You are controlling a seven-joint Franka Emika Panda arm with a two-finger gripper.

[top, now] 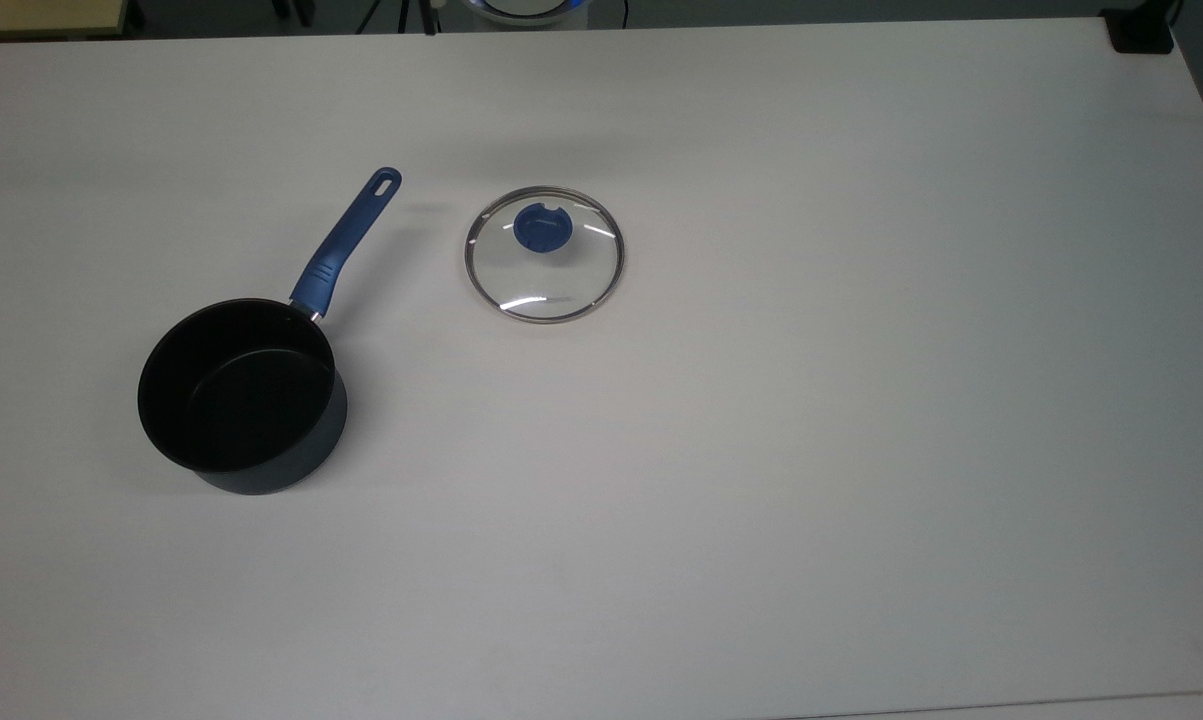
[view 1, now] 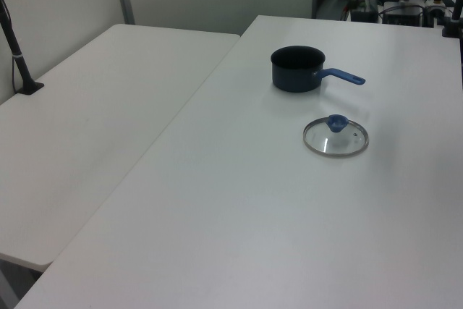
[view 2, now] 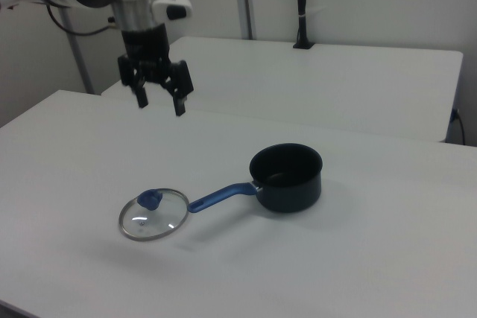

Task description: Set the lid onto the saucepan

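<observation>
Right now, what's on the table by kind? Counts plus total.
Saucepan: 1
Lid: 1
Total: 2

Glass lid (top: pixel 544 254) with blue knob (top: pixel 542 228) lying flat, knob up, beside dark saucepan (top: pixel 243 394); saucepan sitting upright, uncovered, blue handle (top: pixel 346 240) pointing toward top view's upper right.

Pan (top: pixel 236 395) black inside, handle (top: pixel 345 241) blue. Lid (top: pixel 544 254) clear glass, silver rim, blue knob (top: pixel 542 228). Hand (view 2: pixel 159 105) black. Desk (top: pixel 811 400) white.
</observation>
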